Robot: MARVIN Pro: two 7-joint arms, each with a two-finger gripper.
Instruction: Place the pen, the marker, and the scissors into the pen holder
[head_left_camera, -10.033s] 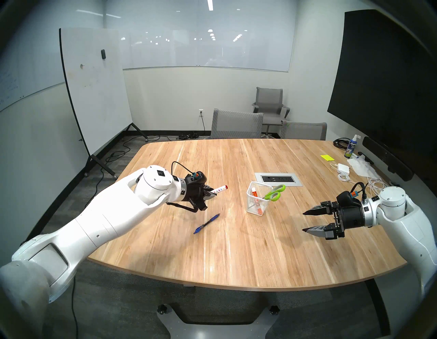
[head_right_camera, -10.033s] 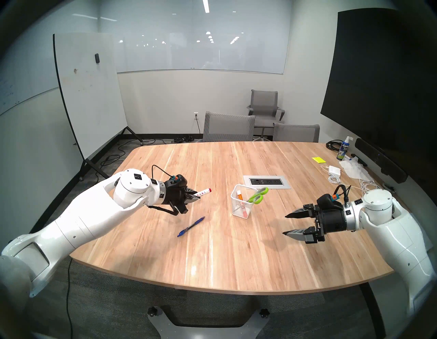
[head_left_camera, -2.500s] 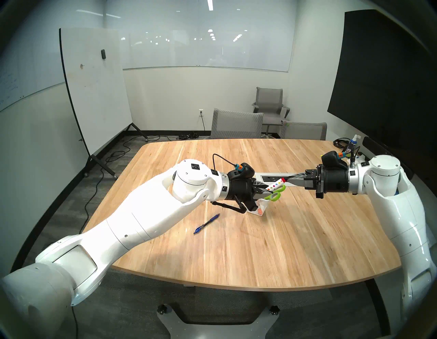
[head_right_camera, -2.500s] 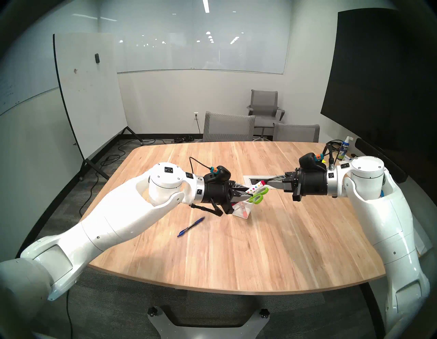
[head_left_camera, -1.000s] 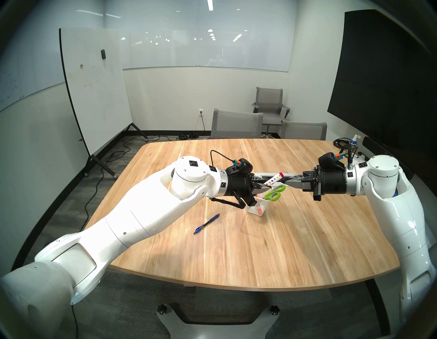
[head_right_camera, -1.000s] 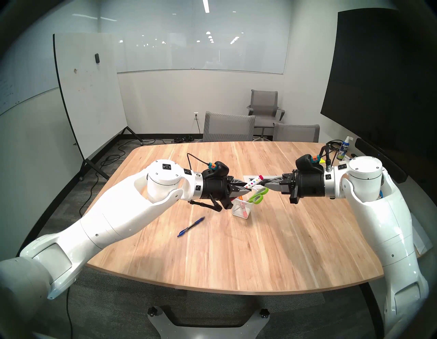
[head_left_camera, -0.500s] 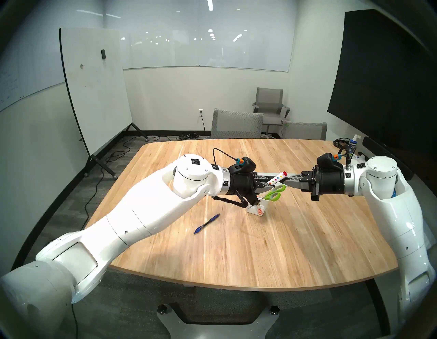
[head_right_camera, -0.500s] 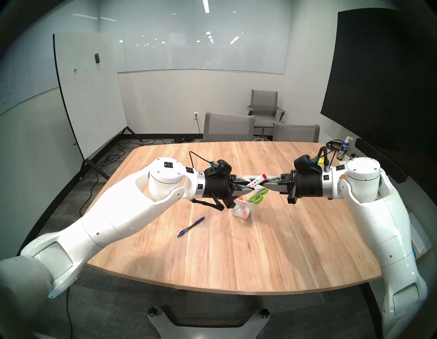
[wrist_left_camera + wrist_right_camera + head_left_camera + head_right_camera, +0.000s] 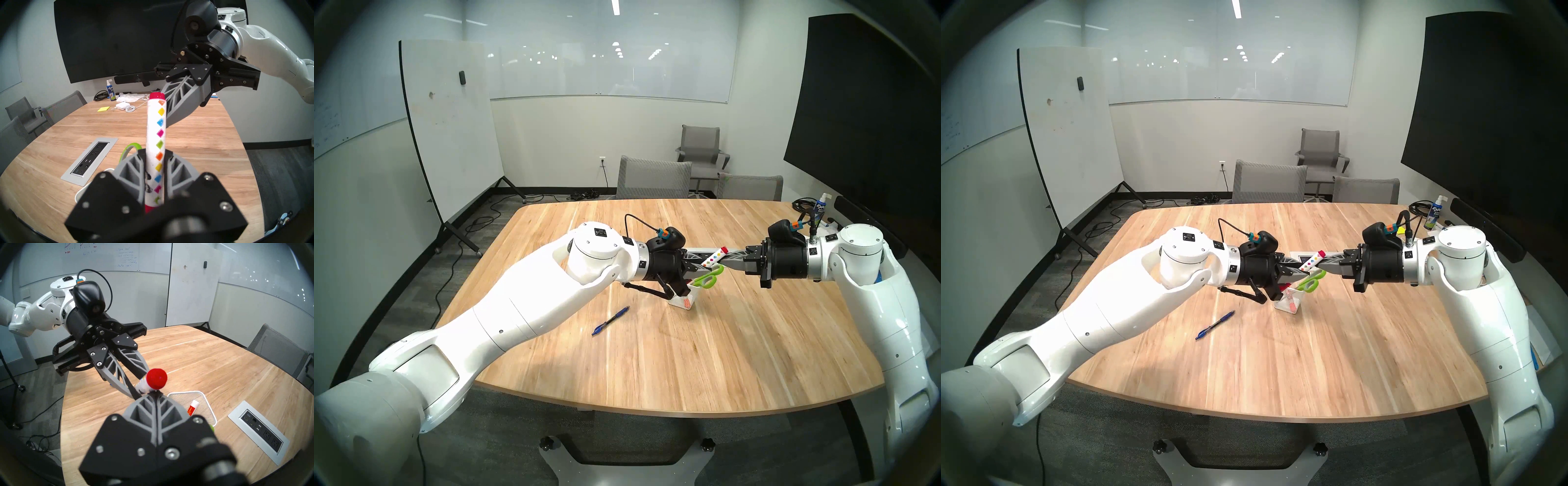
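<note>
Left gripper: the left gripper [image 9: 704,268] is clamped on the lower part of a white marker [image 9: 715,257] with coloured diamonds and red ends, holding it tilted above the table [image 9: 687,356]; the left wrist view shows both fingers pressed against the barrel.
Right gripper: the right gripper [image 9: 726,262] reaches in from the opposite side with its jaws fully closed and nothing between them; its tips sit right at the marker's upper red cap, though contact cannot be confirmed.
Marker: in the air between the two grippers, higher than the pen holder and on the robot's near side of it, red cap [image 9: 156,378] pointing toward the right wrist camera.
Pen holder: the white mesh pen holder [image 9: 685,298] stands on the table near the middle, partly hidden behind the left gripper.
Scissors: the scissors [image 9: 707,277] are blades-down in the pen holder, green handles sticking out over its rim.
Glue stick: a white and orange glue stick [image 9: 192,408] leans inside the pen holder.
Pen: the blue pen [image 9: 611,320] lies flat on the table, well apart from the pen holder, on the robot's near-left side of it.
Socket panel: a grey socket panel [image 9: 90,161] is set into the table just beyond the pen holder.
Far corner: a spray bottle [image 9: 820,209], cables and a yellow notepad [image 9: 103,109] sit at the table's far right.
</note>
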